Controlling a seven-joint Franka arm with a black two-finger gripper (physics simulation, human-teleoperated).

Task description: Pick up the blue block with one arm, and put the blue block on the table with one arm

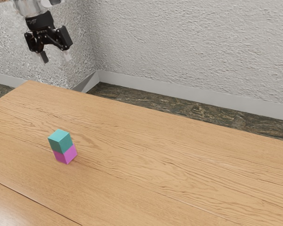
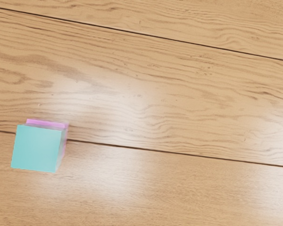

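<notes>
High above the table's far edge, at the exterior view's upper left, my gripper (image 1: 56, 57) hangs open, its two fingertips apart with nothing between them. The blue block (image 1: 61, 141), a teal-blue cube, rests on top of a pink block (image 1: 66, 155) that stands on the wooden table (image 1: 170, 174). In the wrist view the blue block (image 2: 37, 148) is seen from above, with a strip of the pink block (image 2: 47, 124) showing along its edge. A wide gap separates the gripper from both blocks.
Dark seams (image 2: 179, 153) run across the tabletop. Behind the table stand textured grey walls (image 1: 188, 47) with a pale baseboard (image 1: 179, 98) above a dark stone floor.
</notes>
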